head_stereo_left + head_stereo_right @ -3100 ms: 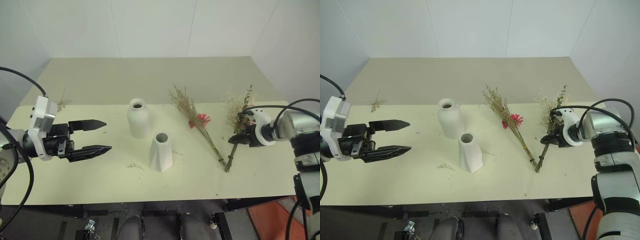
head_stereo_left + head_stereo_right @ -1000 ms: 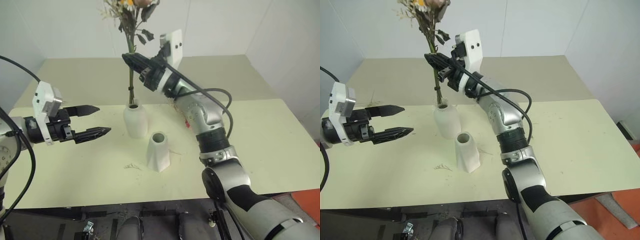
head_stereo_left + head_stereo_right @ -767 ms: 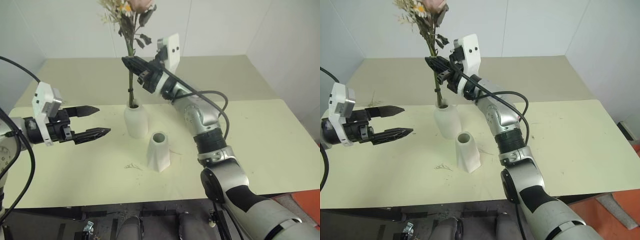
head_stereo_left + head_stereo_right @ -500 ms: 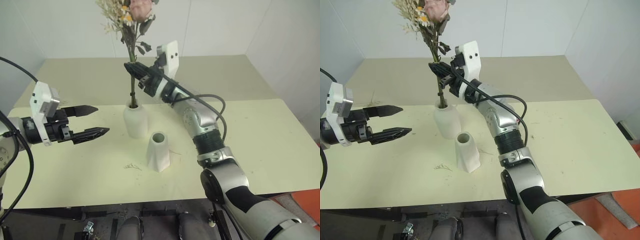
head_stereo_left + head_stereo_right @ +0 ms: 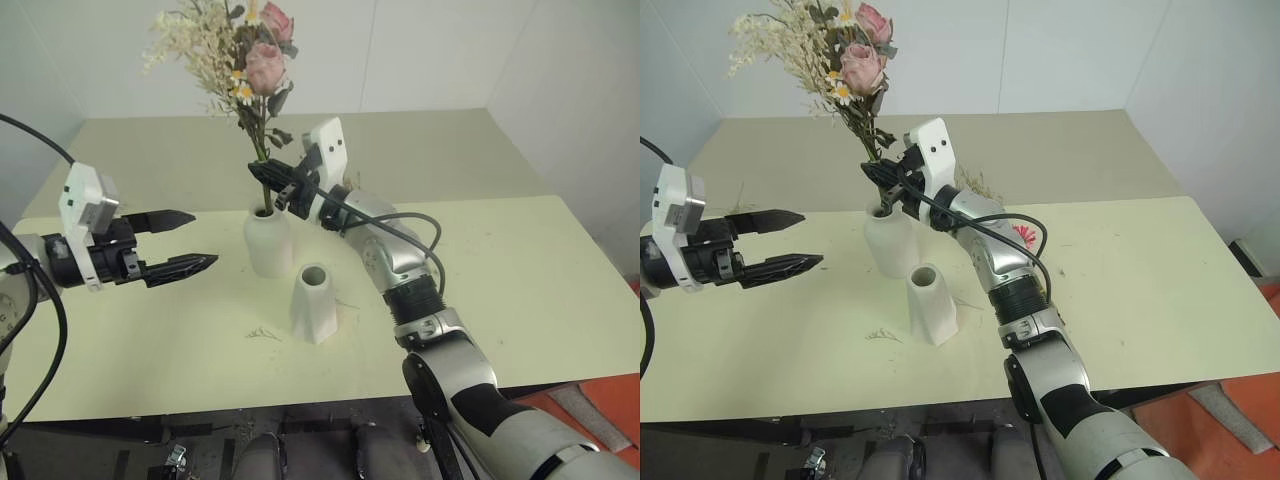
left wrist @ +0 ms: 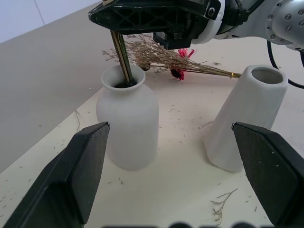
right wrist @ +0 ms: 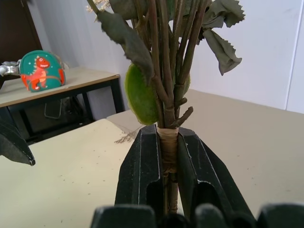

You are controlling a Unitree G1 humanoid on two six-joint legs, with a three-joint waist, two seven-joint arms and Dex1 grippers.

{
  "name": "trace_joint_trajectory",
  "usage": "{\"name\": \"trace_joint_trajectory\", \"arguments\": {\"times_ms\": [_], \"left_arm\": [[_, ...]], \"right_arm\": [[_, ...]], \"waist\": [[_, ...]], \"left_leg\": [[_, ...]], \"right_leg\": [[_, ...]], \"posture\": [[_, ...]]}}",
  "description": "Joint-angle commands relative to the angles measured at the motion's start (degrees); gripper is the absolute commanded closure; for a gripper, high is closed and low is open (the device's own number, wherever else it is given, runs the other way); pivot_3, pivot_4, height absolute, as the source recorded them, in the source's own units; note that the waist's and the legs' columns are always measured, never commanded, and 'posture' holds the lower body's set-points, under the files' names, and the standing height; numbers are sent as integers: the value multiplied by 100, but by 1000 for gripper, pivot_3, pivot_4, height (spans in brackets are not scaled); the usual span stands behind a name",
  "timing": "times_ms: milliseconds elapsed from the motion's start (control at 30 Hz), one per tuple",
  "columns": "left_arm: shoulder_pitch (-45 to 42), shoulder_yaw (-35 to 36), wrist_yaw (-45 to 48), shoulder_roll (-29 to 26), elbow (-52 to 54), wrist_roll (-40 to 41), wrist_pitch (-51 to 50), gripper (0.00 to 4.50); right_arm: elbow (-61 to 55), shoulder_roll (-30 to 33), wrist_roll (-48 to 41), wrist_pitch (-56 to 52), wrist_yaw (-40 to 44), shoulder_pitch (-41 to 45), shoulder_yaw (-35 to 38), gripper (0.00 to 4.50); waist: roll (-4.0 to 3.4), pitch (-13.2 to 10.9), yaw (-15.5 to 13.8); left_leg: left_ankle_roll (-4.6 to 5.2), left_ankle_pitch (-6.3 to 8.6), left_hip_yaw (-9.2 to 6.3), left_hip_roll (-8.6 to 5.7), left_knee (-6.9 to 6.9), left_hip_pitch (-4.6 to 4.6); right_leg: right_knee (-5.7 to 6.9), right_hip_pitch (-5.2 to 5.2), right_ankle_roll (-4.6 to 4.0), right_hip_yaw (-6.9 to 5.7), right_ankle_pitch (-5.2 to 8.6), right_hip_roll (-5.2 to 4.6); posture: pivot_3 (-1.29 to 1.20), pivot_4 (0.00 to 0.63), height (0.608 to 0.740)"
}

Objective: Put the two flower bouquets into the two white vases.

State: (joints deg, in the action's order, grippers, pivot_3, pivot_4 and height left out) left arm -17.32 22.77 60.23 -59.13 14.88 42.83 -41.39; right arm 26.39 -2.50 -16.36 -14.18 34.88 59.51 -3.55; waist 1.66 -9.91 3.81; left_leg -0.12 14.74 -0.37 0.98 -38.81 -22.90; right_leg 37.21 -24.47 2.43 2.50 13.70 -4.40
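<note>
Pale yellow-green surface (image 5: 560, 300) stretches wide, with bare room along its near edge and at its far right. At the far left the left gripper (image 5: 200, 241) hangs level over the surface, pointing right toward the vases, its two black fingers spread well apart and holding nothing. A loose dried sprig (image 5: 265, 332) lies between it and the near edge.

Just right of it stands the round vase (image 5: 268, 242), narrow-necked, and in front of that, close by but apart, the angular vase (image 5: 313, 302) with its mouth open and bare. The rose bouquet (image 5: 245, 55) rises upright out of the round vase, pink roses and cream sprigs fanning high above the rim. The right gripper (image 5: 268, 177) reaches in from the right, arm bent at the elbow and stretched across the middle of the surface, its fingers pinched tight on the stems just above the vase mouth.

The left wrist view shows the stem ends (image 6: 124, 66) already down inside the round vase's neck, and behind both vases the grass bouquet (image 6: 166, 56) lying flat on the surface with its red-pink daisy; from the head views that bunch is mostly hidden behind the right arm, only the daisy (image 5: 1024, 233) peeping out. The right wrist view shows the two fingers (image 7: 142, 166) clamped on a wrapped band around the stems, green leaves just above them, and a side table (image 7: 57, 85) with a round teal pouch (image 7: 40, 70) farther off.
</note>
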Motion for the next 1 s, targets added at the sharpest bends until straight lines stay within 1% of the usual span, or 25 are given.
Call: {"name": "trace_joint_trajectory", "arguments": {"times_ms": [33, 200, 267, 300, 333, 367, 533, 600, 633, 867, 1000], "left_arm": [[-61, 306, -98, -54, 62, 37, 78, 0], [62, 512, -169, -62, 140, 101, 12, 0], [118, 557, -168, -63, 182, 116, -3, 0], [134, 569, -169, -62, 194, 121, -7, 0], [144, 575, -179, -62, 211, 131, -13, 0], [146, 578, -192, -62, 222, 143, -21, 0], [137, 562, -214, -74, 245, 178, -46, 0], [133, 555, -220, -82, 249, 188, -52, 0], [116, 538, -224, -88, 243, 194, -55, 0], [63, 491, -180, -131, 207, 255, -75, 0], [21, 431, -123, -143, 164, 271, -65, 0]], "right_arm": [[-334, 14, 6, 185, 39, 34, 14, 4286], [-284, 4, 76, 242, 49, 19, -21, 4286], [-268, 1, 84, 264, 57, 24, -27, 3532], [-263, -2, 89, 271, 61, 25, -27, 3324], [-269, -7, 93, 274, 73, 22, -32, 3000], [-278, -11, 91, 263, 90, 18, -35, 2611], [-498, 46, 252, 271, 133, -98, -173, 974], [-639, 74, 256, 220, 141, -162, -202, 235], [-761, 163, 302, 144, 187, -215, -265, 21], [-2135, 1235, 216, -969, 904, -696, -625, 21], [-2744, 1985, 282, -1897, 1128, -637, -756, 21]], "waist": [[0, 0, 4], [0, 0, 4], [0, 0, 4], [0, 0, 4], [0, 0, 3], [0, 0, 3], [0, 0, 8], [0, 0, 7], [0, 0, 7], [0, 0, -37], [0, 0, -35]], "left_leg": [[0, 0, -1, 0, 0, 0], [0, 0, -19, -1, 0, 1], [0, 0, -28, 0, 0, 1], [0, 0, -34, -1, 1, 1], [0, 0, -37, -1, 1, 1], [-1, -1, -38, -1, 0, 0], [-2, -1, -42, -1, 1, 1], [-2, -1, -42, -1, 2, 1], [-2, -1, -42, -2, 2, 1], [-2, -1, -46, -3, 1, 0], [-2, -1, -45, -2, 0, 4]], "right_leg": [[0, 0, 0, 0, 0, 0], [0, 0, 0, 0, 0, 0], [0, 0, 0, 0, 0, 0], [0, 0, 0, 0, 0, -1], [0, 0, 0, 0, 0, -1], [0, 0, 0, 0, 0, 0], [0, 0, 0, 0, 0, 0], [0, 0, 0, -1, 0, 0], [0, 0, 0, -1, 0, 0], [-2, 4, 0, -6, 0, -2], [-6, 3, -1, -4, 0, 0]], "posture": [[0, 150, 740], [0, 150, 740], [0, 150, 740], [0, 150, 740], [0, 150, 740], [0, 150, 740], [0, 150, 740], [0, 150, 740], [0, 150, 740], [0, 150, 740], [0, 150, 740]]}}
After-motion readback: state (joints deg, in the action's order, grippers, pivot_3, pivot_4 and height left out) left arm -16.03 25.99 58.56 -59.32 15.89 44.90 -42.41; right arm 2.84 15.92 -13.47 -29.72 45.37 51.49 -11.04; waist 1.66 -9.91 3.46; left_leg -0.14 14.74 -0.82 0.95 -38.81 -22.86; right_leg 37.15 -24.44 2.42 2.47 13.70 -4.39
